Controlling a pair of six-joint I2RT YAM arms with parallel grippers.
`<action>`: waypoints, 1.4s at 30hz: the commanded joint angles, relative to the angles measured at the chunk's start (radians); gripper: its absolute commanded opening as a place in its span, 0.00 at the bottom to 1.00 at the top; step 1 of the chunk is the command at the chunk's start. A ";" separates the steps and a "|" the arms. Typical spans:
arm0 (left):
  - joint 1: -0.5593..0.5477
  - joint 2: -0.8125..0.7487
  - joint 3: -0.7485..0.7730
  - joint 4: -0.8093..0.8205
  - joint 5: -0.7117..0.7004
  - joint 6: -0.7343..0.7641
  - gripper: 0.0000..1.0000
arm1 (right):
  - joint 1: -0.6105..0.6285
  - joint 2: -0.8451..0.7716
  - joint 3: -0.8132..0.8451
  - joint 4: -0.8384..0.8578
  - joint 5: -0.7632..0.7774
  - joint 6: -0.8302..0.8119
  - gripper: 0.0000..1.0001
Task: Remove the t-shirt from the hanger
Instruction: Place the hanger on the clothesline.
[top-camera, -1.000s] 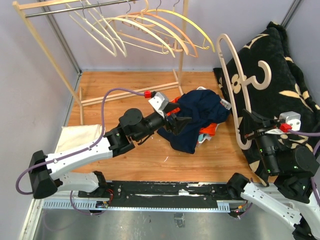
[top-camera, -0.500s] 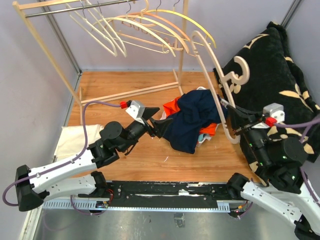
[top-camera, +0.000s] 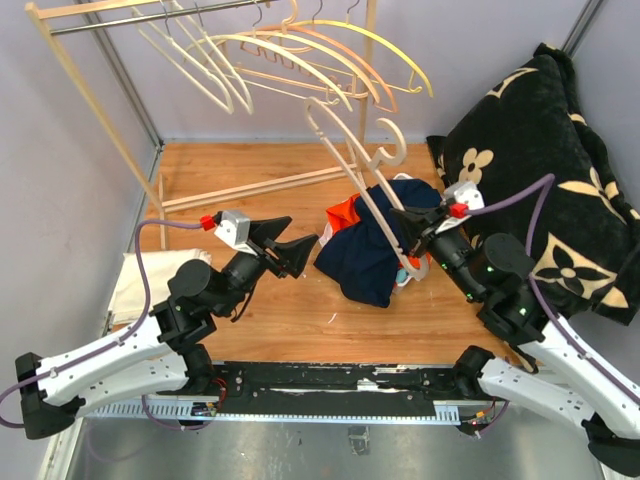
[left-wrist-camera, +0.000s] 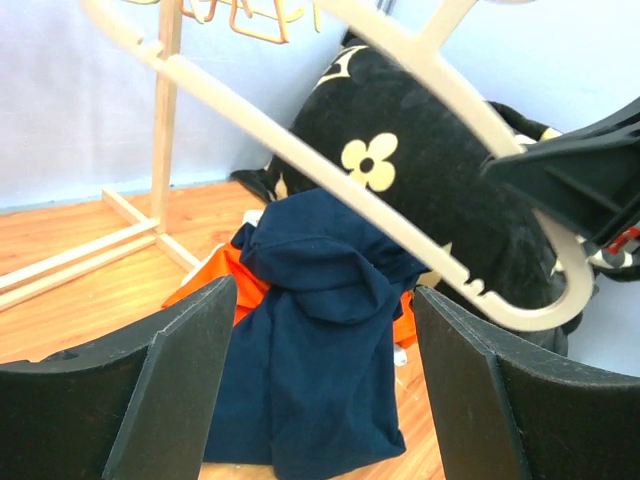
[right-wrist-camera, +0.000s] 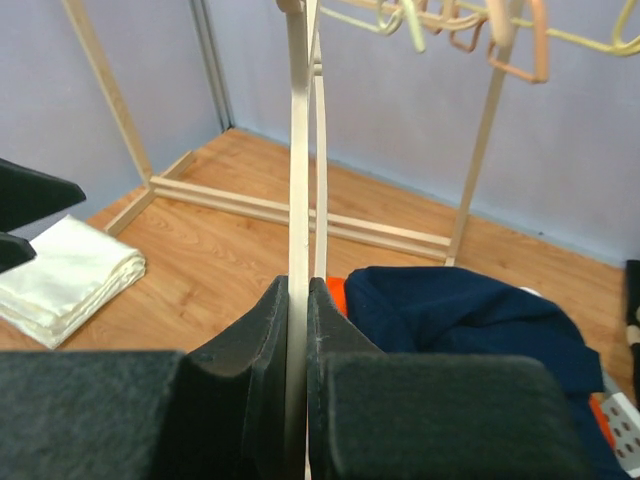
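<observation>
Nearest the bases, the left gripper (top-camera: 291, 249) hangs high over the brown wooden tabletop (top-camera: 240, 180) with its jaws spread wide and nothing between them. Its own camera shows this plainly: the two dark fingers (left-wrist-camera: 170, 400) frame the scene, with the left gripper (left-wrist-camera: 322, 300) pointing at the clothes. Just left of that arm lies a folded cream cloth (top-camera: 135, 280). The right wrist view also shows it (right-wrist-camera: 65, 275), but the left wrist view does not.

The right gripper (top-camera: 412, 232) is clamped on a cream wooden hanger (top-camera: 365, 190). From above, the hanger slants up and away towards the rack. The right wrist view sees the same hanger (right-wrist-camera: 298, 150) edge-on, a thin strip pinched in the closed right gripper (right-wrist-camera: 297, 300). The left wrist view shows its broad side (left-wrist-camera: 340, 182), with notches and a curved end.

The navy blue t-shirt (top-camera: 375, 245) is off the hanger, crumpled in a heap on the table between the two grippers. It lies on top of an orange garment (top-camera: 345, 212). The left wrist view shows the shirt's folds (left-wrist-camera: 320, 370) and the orange cloth (left-wrist-camera: 200, 290) at its left edge. The right wrist view catches only the heap's upper part (right-wrist-camera: 460, 310).

Further right, a black blanket with cream flower patterns (top-camera: 540, 160) is piled against the wall. At the back stands a light wooden clothes rack (top-camera: 100, 110) with several pale hangers (top-camera: 300, 60) on its rail.
</observation>
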 joint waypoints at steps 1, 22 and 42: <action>-0.011 -0.021 -0.004 0.023 -0.029 -0.006 0.76 | 0.020 0.036 -0.009 0.093 -0.065 0.054 0.01; -0.011 0.019 -0.031 0.102 -0.009 -0.039 0.74 | 0.021 0.231 0.074 0.146 -0.132 0.102 0.01; -0.011 0.262 0.135 0.219 -0.055 -0.024 0.85 | 0.049 0.232 0.058 0.123 -0.195 0.078 0.01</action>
